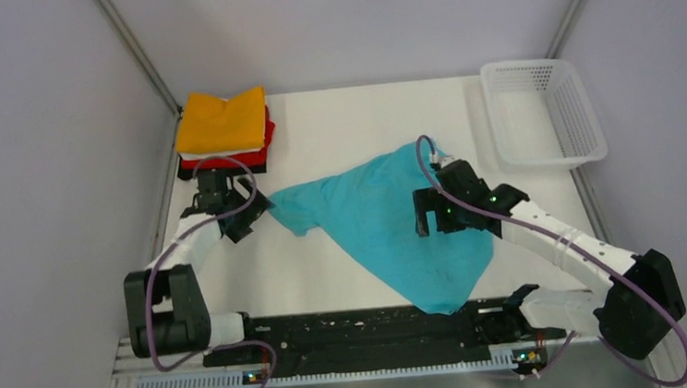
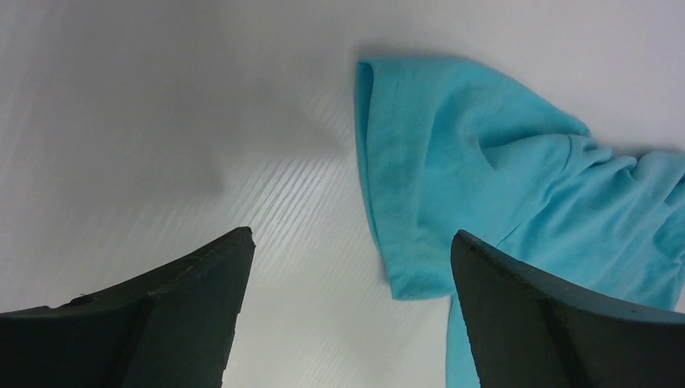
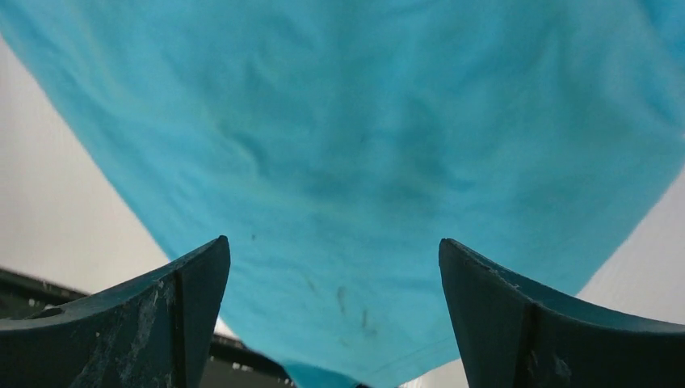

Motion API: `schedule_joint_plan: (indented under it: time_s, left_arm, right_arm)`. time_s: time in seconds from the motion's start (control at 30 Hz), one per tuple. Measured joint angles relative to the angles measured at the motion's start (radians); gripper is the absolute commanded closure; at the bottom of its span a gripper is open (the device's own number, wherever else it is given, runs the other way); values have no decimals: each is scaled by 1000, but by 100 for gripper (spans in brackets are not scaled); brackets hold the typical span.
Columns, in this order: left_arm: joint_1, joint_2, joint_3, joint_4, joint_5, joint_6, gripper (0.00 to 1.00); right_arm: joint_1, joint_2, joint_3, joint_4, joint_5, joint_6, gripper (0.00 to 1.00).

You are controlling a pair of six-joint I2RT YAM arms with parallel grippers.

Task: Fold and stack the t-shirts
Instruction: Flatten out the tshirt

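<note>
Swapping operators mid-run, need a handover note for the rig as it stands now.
The left gripper is open and empty, at the sleeve of the teal shirt.
The right gripper is open and empty, over that shirt's middle.
The teal shirt lies rumpled and unfolded between the arms.
The stack of folded shirts, orange on top, sits far left.
Done: the stack. Left: flatten and fold the teal shirt, add it to the stack.

Even, diffuse overhead light; top view bright, slightly soft. Faint soft-edged shadows on white table (image 1: 335, 130). Left wrist view: blur smears table grain and teal t-shirt (image 2: 452, 162) hem; grey shadow patch upper middle. Right wrist view: cloth close, softly focused, mottled darker centre; dark fingers (image 3: 145, 315) underexposed, edges fairly crisp.
</note>
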Motion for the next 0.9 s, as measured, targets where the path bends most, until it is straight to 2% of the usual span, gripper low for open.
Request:
schedule_joint_plan:
  time_s: [0.13, 0.27, 0.37, 0.43, 0.47, 0.53, 0.57, 0.77, 0.9]
  left_arm:
    - [-5, 224, 121, 30, 51, 2, 13]
    - [-23, 357, 188, 57, 71, -1, 21]
    - [-41, 394, 220, 60, 67, -5, 44]
    - [-47, 430, 250, 56, 66, -8, 52]
    - [-53, 452, 267, 55, 68, -11, 64]
    - [-64, 484, 295, 60, 62, -17, 97]
    - [-72, 497, 302, 64, 58, -27, 100]
    - [-120, 517, 324, 59, 12, -37, 100]
    - [-146, 420, 224, 46, -33, -78, 100]
  right_arm:
    - [89, -57, -115, -32, -57, 107, 1]
    - [111, -49, -218, -50, -53, 215, 1]
    - [99, -3, -247, -42, -35, 269, 1]
    - [71, 40, -252, -13, -29, 294, 1]
    - [52, 58, -251, -2, -27, 302, 1]
    - [1, 84, -237, 23, -29, 310, 1]
    - [-33, 108, -224, 41, -32, 310, 1]
    - [-199, 330, -47, 182, -11, 254, 2]
    - [-271, 546, 168, 282, -8, 182, 3]
